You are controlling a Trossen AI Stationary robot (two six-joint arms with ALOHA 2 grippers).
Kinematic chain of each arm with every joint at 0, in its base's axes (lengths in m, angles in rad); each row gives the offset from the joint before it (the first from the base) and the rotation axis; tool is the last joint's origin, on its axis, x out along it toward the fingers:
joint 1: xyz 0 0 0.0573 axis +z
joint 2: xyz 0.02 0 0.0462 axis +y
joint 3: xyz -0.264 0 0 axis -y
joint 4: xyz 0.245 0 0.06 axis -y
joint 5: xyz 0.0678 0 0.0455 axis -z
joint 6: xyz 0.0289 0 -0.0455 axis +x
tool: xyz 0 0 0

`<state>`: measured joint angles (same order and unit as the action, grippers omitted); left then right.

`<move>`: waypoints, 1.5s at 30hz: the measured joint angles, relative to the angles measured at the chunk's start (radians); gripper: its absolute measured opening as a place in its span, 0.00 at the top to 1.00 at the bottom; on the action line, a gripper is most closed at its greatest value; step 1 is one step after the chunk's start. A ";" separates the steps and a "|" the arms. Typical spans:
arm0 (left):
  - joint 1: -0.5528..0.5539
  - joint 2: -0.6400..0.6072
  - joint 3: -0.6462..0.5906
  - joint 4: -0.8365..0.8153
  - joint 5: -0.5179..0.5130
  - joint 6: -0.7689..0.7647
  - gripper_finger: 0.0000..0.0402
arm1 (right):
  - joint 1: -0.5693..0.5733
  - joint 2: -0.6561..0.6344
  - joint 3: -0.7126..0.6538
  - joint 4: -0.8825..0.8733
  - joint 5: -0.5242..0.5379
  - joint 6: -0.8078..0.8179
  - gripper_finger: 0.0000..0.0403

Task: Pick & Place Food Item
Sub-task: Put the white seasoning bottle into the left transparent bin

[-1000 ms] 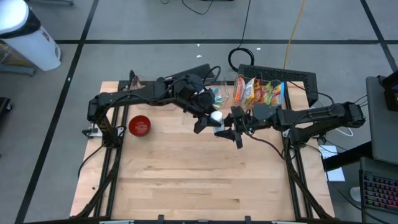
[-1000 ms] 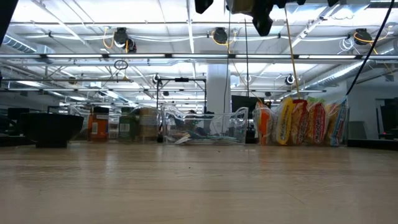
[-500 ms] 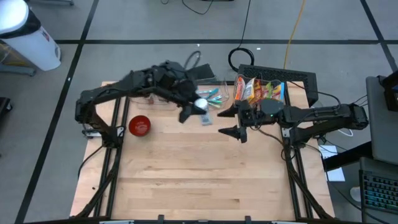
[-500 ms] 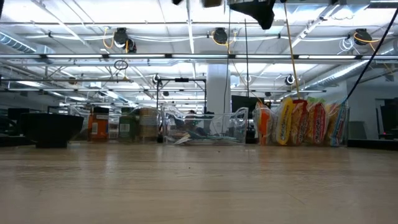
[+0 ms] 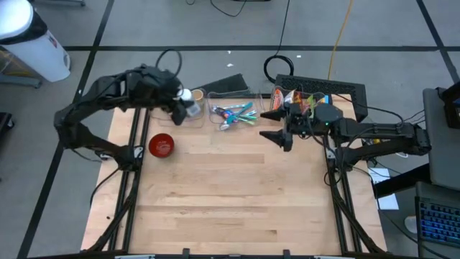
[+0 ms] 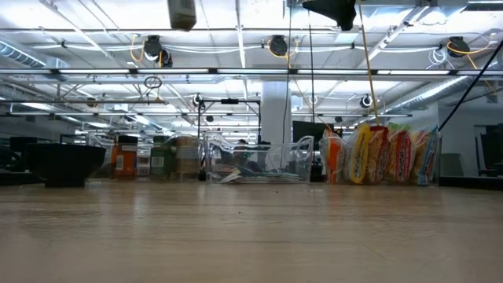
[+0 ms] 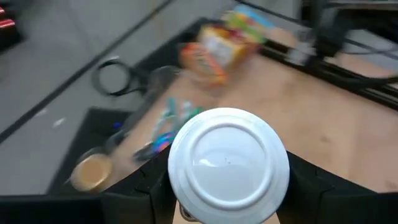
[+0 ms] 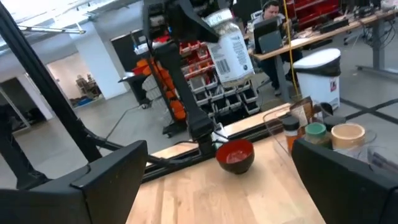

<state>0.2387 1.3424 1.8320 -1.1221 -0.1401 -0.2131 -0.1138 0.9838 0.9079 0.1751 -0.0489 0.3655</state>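
The left gripper [image 5: 185,103] is clamped on a white-lidded jar [image 5: 188,97], holding it in the air above the table's far edge, between the red bowl [image 5: 161,145] and the clear tray [image 5: 233,115] and nearer the tray's left end. In the left wrist view the jar's round white lid [image 7: 228,163] fills the middle, with a dark finger [image 7: 134,196] on each of its 2 sides. In the right wrist view the same jar [image 8: 229,46] shows its white printed label, hanging above the bowl [image 8: 235,154]. The clear tray, which holds colourful utensils [image 5: 236,114], stands on the wooden table [image 5: 230,201] to the right of the held jar. Just right of the tray stands a row of bright snack bags [image 5: 300,105]; in the low view they stand upright [image 6: 383,155] beside the tray [image 6: 258,163]. The right gripper [image 5: 276,125] hovers to the right of the tray, in front of the snack bags, its 2 fingers spread wide with nothing between them. The red bowl sits on the table well to the left of the tray. A few small jars [image 8: 316,131] stand to the left of the tray at the table's far edge. In the low view only the bottom of the held jar [image 6: 181,13] shows, high up.
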 joint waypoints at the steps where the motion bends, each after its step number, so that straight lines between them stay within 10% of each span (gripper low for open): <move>1: 0.000 -0.017 -0.012 -0.011 -0.037 -0.020 0.49 | -0.004 -0.002 0.000 0.001 0.000 -0.006 0.02; 21: -0.011 -0.222 -0.770 0.390 -0.406 -0.578 0.49 | -0.009 0.013 0.000 -0.002 0.000 0.015 0.02; 30: 0.000 -0.118 -0.814 0.456 -0.587 -0.681 0.49 | -0.009 0.031 -0.001 -0.004 0.000 0.023 0.02; 45: 0.061 0.047 -0.810 0.552 -0.607 -0.760 0.49 | -0.009 0.032 -0.001 -0.031 0.000 0.024 0.02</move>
<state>0.3001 1.3893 1.0218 -0.5700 -0.7473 -0.9734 -0.1226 1.0161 0.9073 0.1436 -0.0490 0.3897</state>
